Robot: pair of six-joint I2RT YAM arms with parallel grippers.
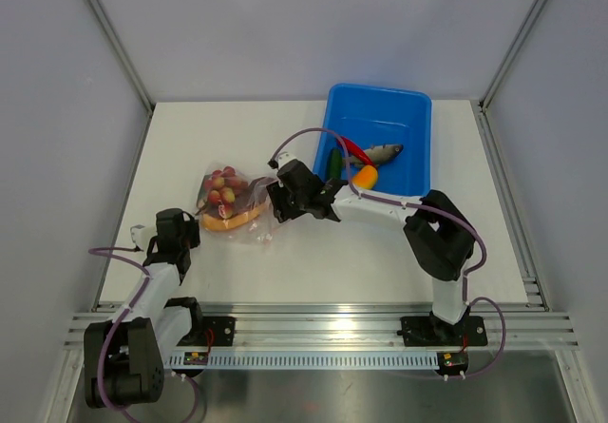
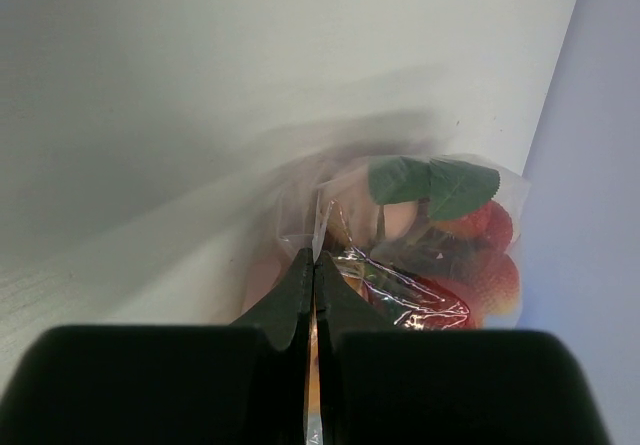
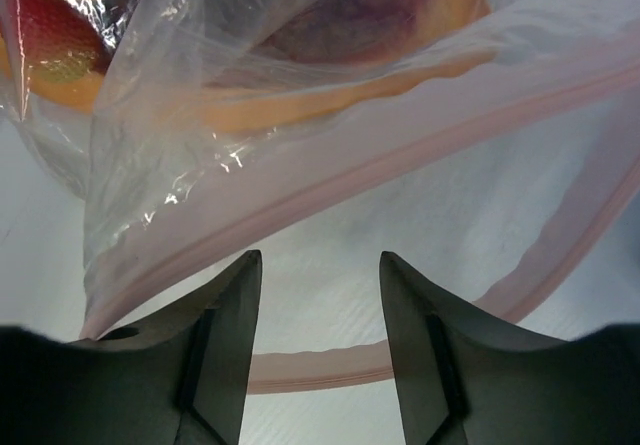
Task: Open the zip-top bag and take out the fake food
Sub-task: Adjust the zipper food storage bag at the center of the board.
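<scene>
At the three o'clock mouth of the bag [image 1: 242,216], the right gripper [image 3: 318,260] hovers, fingers apart. The left gripper [image 2: 314,263], fingers together, pinches its nine o'clock corner. Snagged film could yank that corner free.

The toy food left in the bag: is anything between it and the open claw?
Only the zip-top bag's own clear film covers the grape bunch and orange piece. Its mouth gapes before the right gripper; nothing else intervenes.
</scene>
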